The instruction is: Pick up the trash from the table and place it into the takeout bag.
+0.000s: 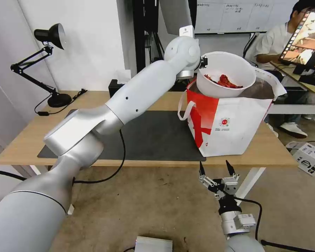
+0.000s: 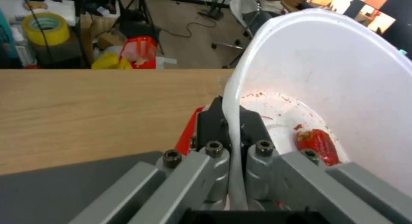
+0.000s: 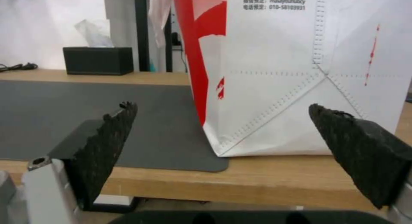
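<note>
left gripper (image 2: 234, 134): pinched on rim of white bowl (image 1: 224, 75), fingers either side of the wall; held up over the takeout bag's open top
white bowl: tilted, red crayfish shells (image 1: 226, 81) inside, above the bag mouth, off the counter
takeout bag (image 1: 231, 122): upright on counter (image 1: 269, 148), right end, partly on the dark grey mat (image 1: 154, 134); red side panel facing left
right gripper (image 1: 216, 168): fingers spread wide, holding nothing, low in front of the counter edge, just below the bag
black tissue box (image 3: 98, 60): far edge of counter, behind mat
desk lamp (image 1: 47, 63): back left corner of counter
</note>
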`<state>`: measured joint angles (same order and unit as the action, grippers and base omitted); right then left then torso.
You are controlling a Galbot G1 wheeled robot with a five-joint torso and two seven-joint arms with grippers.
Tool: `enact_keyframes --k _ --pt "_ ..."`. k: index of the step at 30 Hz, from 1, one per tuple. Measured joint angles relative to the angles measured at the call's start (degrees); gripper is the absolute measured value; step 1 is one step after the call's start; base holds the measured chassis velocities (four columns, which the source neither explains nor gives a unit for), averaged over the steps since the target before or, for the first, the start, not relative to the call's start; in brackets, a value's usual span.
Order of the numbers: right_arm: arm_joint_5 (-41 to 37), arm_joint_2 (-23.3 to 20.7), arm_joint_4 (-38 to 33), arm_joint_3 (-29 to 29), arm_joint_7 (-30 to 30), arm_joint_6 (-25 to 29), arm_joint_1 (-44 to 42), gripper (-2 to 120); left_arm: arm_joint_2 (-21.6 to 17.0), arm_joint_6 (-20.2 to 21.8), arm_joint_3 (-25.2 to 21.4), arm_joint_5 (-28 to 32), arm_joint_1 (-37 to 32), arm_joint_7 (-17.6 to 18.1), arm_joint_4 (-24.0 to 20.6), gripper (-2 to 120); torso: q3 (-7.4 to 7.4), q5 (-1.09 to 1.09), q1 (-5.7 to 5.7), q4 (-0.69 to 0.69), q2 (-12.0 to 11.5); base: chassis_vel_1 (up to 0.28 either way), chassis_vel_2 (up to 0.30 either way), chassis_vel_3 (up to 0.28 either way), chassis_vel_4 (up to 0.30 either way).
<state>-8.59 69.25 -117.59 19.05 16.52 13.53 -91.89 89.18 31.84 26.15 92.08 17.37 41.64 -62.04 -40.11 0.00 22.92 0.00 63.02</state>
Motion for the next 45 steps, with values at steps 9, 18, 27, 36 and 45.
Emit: enact_keyframes --k 9,18,27,36,45 --pt "0.1 0.3 -0.1 0.1 0.0 0.0 -0.2 100 -1.2 -0.6 0.3 1.2 -1.2 2.2 -4.8 0 0.00 0.00 0.00 0.00 0.0 0.000 0.000 0.000 0.000" --pt "0.3 0.5 -0.4 0.3 0.0 0.0 -0.7 100 -2.2 -1.1 1.5 3.5 -1.8 4.8 -9.1 0 0.00 0.00 0.00 0.00 0.0 0.000 0.000 0.000 0.000" --pt "0.4 0.9 -0.9 0.3 0.0 0.1 -1.0 100 -1.8 -1.1 2.9 5.5 -1.3 6.1 -9.2 0 0.00 0.00 0.00 0.00 0.0 0.000 0.000 0.000 0.000" --pt "0.4 1.1 -1.3 0.5 0.0 0.1 -1.1 100 0.7 -0.6 2.9 6.3 -1.1 6.6 -5.9 0 0.00 0.00 0.00 0.00 0.0 0.000 0.000 0.000 0.000" --pt "0.4 1.1 -1.3 1.0 0.0 0.1 -1.1 100 0.5 0.0 3.2 6.0 -1.4 6.6 -6.3 11 0.00 0.01 0.00 0.00 0.0 0.000 0.000 0.000 0.000"
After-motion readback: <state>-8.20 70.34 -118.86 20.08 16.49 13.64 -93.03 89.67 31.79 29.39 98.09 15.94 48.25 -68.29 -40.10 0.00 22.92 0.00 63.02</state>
